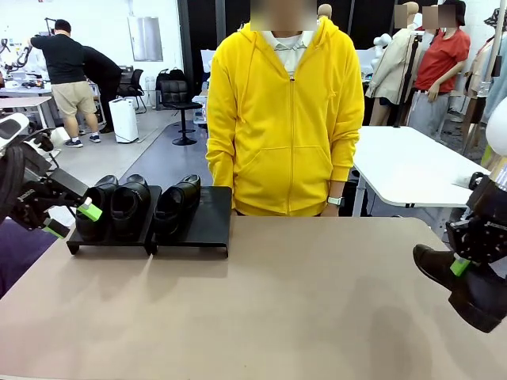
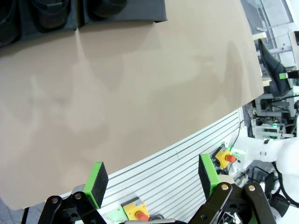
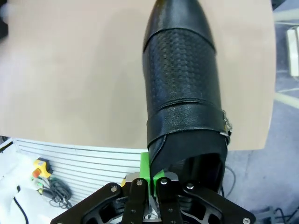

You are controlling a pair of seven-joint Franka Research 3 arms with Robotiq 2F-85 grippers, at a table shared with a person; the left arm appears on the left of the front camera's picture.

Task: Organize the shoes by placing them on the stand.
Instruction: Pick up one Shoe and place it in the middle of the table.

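1. Black leather loafer [image 3: 182, 88], one, is pinched at its heel collar by the right gripper [image 3: 152, 175] and held off the table's near right edge.
2. Green-padded left gripper [image 2: 152, 184] hangs spread wide, holding nothing, near the table's left edge.
3. Tan tabletop [image 1: 261, 309] lies bare in the middle.
4. Three more loafers [image 1: 127, 202] sit on the two-tray black stand [image 1: 207, 218] at far left.
5. One person in a yellow hoodie [image 1: 285, 119] stands behind, in a workshop with white tables.

No text, label, brand, number or sign can be read in any of the three views, neither on the shoes, the stand, the table, the grippers nor the person's yellow hoodie.
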